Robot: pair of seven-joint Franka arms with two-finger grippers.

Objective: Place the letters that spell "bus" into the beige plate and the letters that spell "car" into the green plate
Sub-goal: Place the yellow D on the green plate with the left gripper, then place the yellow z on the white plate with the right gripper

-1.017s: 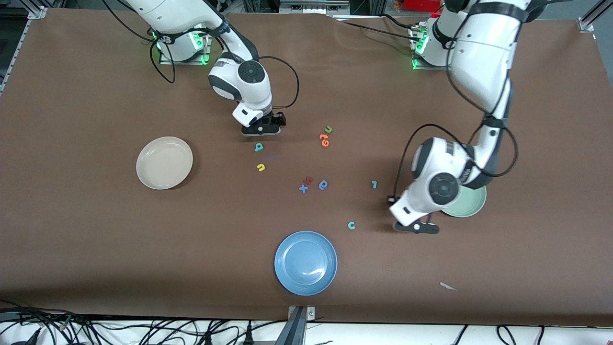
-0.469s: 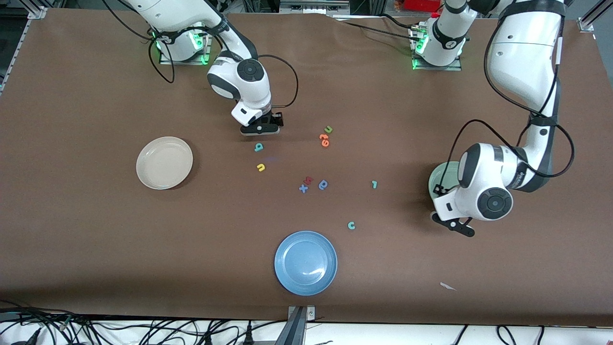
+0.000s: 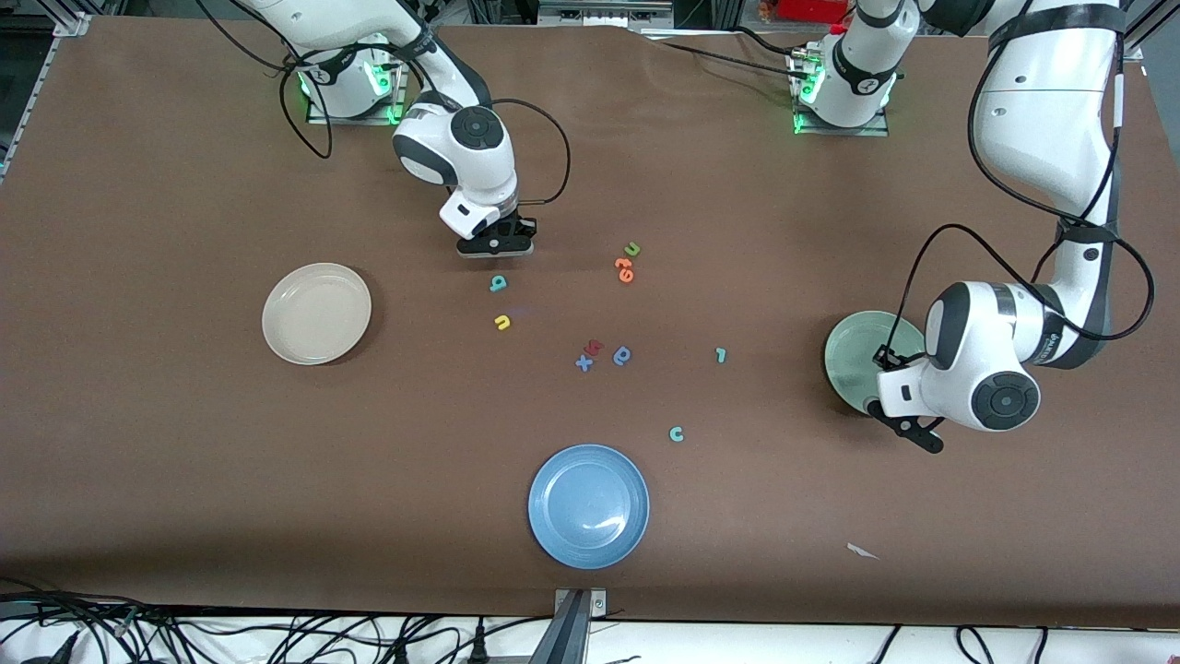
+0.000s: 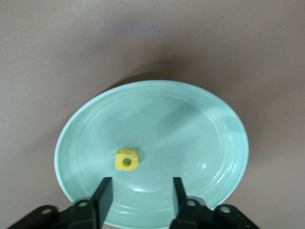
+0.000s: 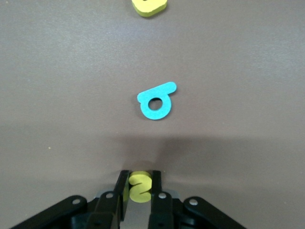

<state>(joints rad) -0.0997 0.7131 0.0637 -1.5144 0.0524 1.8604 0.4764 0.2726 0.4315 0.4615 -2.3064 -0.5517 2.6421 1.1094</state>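
The right gripper (image 5: 138,187) is down at the counter (image 3: 184,461), clamped on the yellow s (image 5: 139,187), presumably to carry it to the empty beige plate (image 3: 316,313). The teal b (image 5: 156,101) and yellow u (image 3: 501,322) lie just beside. The left gripper (image 4: 138,193), jaws apart and empty, hangs over the green plate (image 4: 214,143), where the yellow a (image 4: 127,159) lies; teal c (image 3: 676,433) and teal r (image 3: 721,354) wait on the counter.

A high front camera looks down over the whole desk (image 3: 184,461). Each wrist camera looks down close past its claw; all share the desk.
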